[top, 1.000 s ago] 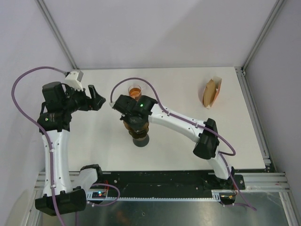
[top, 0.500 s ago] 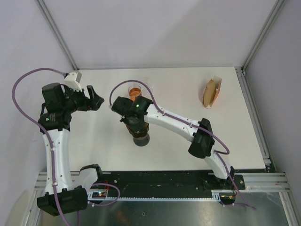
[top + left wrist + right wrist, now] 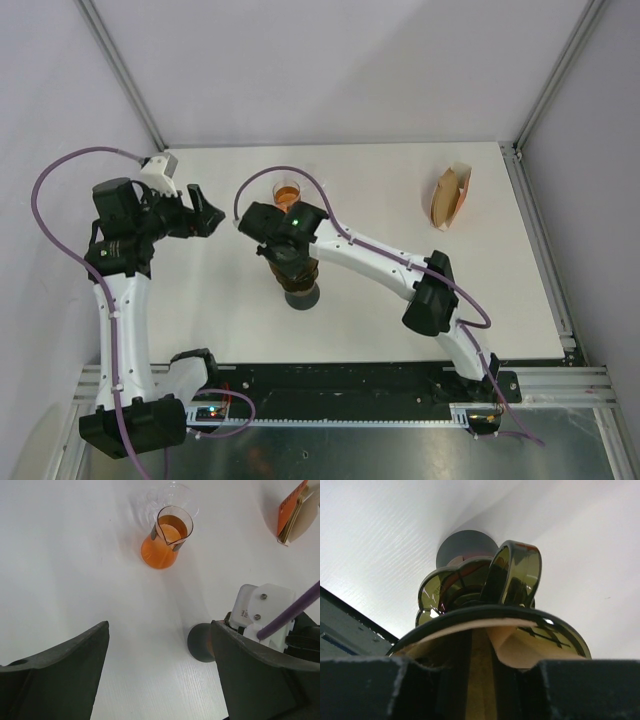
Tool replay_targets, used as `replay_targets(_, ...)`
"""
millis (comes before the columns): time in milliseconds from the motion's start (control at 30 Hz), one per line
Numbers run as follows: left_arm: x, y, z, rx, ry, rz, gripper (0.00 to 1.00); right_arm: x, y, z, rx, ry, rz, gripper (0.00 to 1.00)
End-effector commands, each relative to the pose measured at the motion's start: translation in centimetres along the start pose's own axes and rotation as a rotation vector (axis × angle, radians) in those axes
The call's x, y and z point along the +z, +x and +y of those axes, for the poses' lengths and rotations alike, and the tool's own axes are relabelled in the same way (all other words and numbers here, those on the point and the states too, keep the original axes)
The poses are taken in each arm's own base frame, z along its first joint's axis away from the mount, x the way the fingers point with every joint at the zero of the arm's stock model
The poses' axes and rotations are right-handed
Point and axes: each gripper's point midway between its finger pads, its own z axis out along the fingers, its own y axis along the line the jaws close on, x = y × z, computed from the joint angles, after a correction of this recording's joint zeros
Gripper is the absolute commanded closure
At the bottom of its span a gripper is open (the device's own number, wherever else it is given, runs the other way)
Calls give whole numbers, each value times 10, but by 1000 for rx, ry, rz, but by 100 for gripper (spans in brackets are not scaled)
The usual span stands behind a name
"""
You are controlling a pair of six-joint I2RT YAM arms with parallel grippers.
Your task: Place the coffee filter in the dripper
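A: White table (image 3: 380, 180): what do we list?
B: We list a dripper (image 3: 516, 575), filter (image 3: 520, 647) seated inside. Right gripper (image 3: 505, 670) over it, jaws parted slightly astride the filter's fold. Left gripper (image 3: 160, 626) wide, empty, well apart.

Left claw (image 3: 159, 630) spread wide; right arm (image 3: 370, 256) outstretched.

Worktop (image 3: 380, 180) layout around the smoky ribbed dripper (image 3: 470, 587)
Brown paper filter (image 3: 520, 650) inside it; glass flask of orange liquid (image 3: 287, 192) just behind; open carton of filters (image 3: 450, 197) well to its right.
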Motion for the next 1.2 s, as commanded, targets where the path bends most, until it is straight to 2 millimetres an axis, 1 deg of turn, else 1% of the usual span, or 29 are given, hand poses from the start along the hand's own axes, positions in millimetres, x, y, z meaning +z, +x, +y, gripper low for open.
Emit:
replay_targets(0,0,-4,-3,24,30,-26,14,-49,-25,-10,21,12,-153,71)
replay_targets(67,1,-1,-4,18,39,-21,15,-53,-27,-11,23,10,-169,69)
replay_targets(233,3,6,-6,5,58,-7,16,-62,-31,-13,29,11,-197,67)
replay_targets(333,3,6,-8,5,69,-9,16,-68,-32,-13,30,9,-214,66)
replay_targets(467,3,6,-10,2,82,-9,17,-72,-33,-14,29,12,-223,64)
replay_targets(600,3,7,-13,-2,98,-8,17,-74,-36,-9,23,-9,-238,61)
replay_targets(800,3,8,-16,0,113,-7,18,-73,-38,-8,21,-10,-245,52)
replay_targets(933,3,9,-19,-3,133,-5,19,-78,-41,-11,24,-2,-266,43)
replay_targets(1067,4,14,-24,-9,156,5,20,-84,-44,-14,23,8,-288,40)
replay_targets(1167,5,20,-32,-7,184,19,21,-89,-46,-17,21,27,-305,39)
